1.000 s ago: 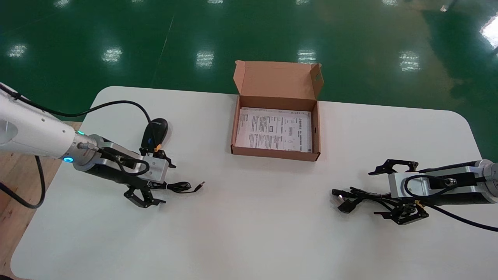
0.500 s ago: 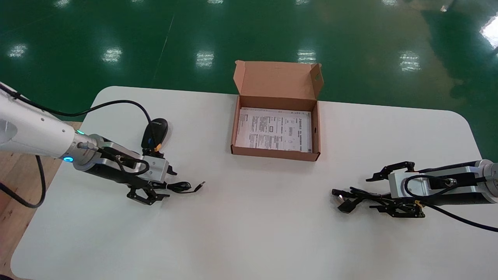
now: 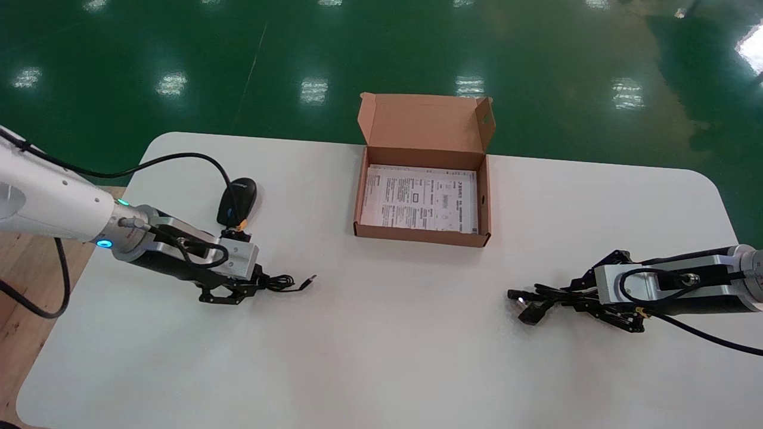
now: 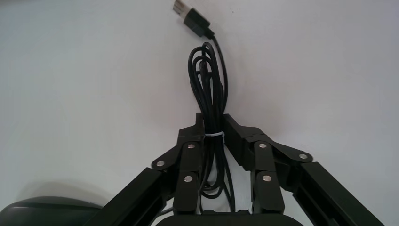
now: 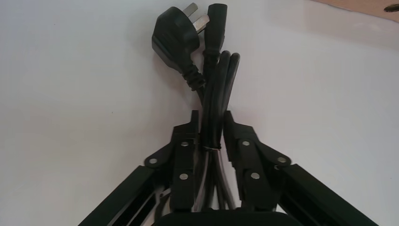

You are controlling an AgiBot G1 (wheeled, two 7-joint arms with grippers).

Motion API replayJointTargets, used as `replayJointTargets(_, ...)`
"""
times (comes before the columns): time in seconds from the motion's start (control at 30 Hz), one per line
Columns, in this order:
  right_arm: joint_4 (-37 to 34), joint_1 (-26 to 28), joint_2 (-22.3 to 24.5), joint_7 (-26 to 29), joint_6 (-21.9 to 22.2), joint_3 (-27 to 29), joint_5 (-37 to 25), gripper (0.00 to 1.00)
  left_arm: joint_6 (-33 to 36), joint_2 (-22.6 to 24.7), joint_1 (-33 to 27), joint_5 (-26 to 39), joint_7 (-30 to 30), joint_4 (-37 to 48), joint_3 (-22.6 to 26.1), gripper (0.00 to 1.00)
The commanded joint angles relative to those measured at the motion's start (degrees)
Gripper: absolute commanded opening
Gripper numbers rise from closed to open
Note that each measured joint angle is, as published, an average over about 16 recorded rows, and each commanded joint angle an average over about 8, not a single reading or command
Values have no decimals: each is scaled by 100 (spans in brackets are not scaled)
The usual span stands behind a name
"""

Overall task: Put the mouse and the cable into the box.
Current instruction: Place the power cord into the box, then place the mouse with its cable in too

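Black bundles fill both my grips: my left gripper (image 3: 250, 285) clamps the mouse cord (image 3: 286, 282) just beside the mouse (image 3: 237, 199), my right gripper (image 3: 581, 295) clamps the power cable (image 3: 539, 296). The cardboard box (image 3: 420, 233) lies open, well apart.

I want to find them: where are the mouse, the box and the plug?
mouse (image 3: 236, 201), head view, middle of its black top.
box (image 3: 484, 179), head view, its right wall.
plug (image 5: 175, 40), right wrist view, middle of its black body.

head overlooks table (image 3: 381, 357); wrists view it close.
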Motion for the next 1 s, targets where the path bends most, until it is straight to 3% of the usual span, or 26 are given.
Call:
replayJointTargets(0.03,-11,-25,-5,0,2,-7,-8,0,-5,9,24,14,-6,8,10,0)
replayJointTargets(0.3,257,562,66,54,-9,171,205,0,54,-217,-638,-300,145,-260,-224,0)
replayJointTargets(0.43,401,845,-91,80,195,293,348,0,-52,-376,-1145,-501,250,-461,-389,0)
replayJointTargets(0.73,327,717,-1250,-164,1157,455,584,0,-947,-511,-1902,-1550,580,-920,-1209,0)
replayJointTargets(1.0,-19,563,-2073,-603,1627,470,633,0,-1439,-370,-2157,-1432,565,-1276,-1178,0)
